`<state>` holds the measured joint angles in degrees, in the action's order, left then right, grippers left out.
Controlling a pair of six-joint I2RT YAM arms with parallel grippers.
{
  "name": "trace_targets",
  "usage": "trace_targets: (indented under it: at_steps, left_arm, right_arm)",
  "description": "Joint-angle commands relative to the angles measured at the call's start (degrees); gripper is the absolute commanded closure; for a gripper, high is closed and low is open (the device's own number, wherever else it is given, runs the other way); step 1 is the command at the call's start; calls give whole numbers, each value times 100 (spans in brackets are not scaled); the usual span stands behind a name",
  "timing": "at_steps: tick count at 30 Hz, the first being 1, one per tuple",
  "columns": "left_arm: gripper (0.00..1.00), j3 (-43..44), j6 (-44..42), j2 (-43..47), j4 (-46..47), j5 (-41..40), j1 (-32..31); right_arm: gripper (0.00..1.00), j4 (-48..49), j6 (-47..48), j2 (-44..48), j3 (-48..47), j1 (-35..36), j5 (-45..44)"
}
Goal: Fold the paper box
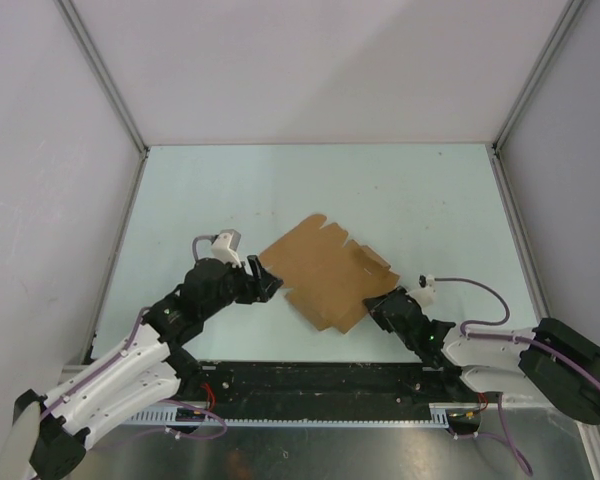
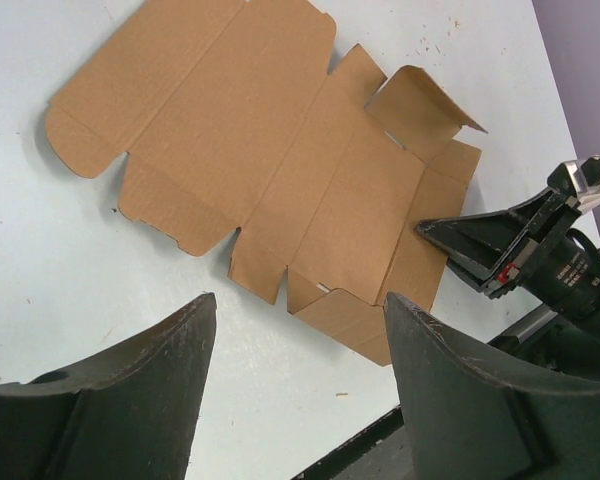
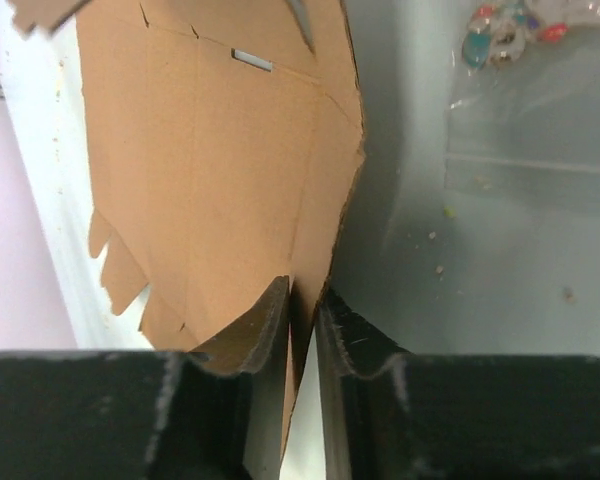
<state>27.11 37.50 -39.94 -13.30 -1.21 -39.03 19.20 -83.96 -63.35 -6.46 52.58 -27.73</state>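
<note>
The paper box point(image 1: 325, 272) is a flat brown die-cut cardboard sheet with tabs and creases, lying mid-table. It fills the upper part of the left wrist view point(image 2: 270, 160), one flap curled up at its right. My right gripper point(image 1: 380, 308) is shut on the sheet's near right edge; in the right wrist view the cardboard point(image 3: 220, 170) runs between the two fingers point(image 3: 302, 310). My left gripper point(image 1: 267, 280) is open and empty, just left of the sheet's left edge, its jaws spread wide above the bare table point(image 2: 298, 300).
The table point(image 1: 180, 200) is pale blue-white, boxed in by light walls at left, right and back. A black rail point(image 1: 310, 385) runs along the near edge. A clear plastic bag point(image 3: 530, 90) with small coloured bits shows at the upper right of the right wrist view.
</note>
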Motion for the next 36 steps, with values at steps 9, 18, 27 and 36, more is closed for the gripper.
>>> trace_targets:
  at_steps: [9,18,27,36]
  left_arm:
    - [27,101,-137,285,-164,42,97]
    - [27,101,-155,321,-208,60,123]
    - [26,268,-330,417,-384,77,150]
    - [27,303,-664,576,-612,445,158]
  right_arm:
    - [92,-935,1935,797,-742,-467,381]
    - [96,-2770,3166,2082,-1682,-2031,2469]
    - [99,-3501,4403,547,-2955,-2981,5459]
    - [100,-5320,5671,-414,-4390,-2990,4935]
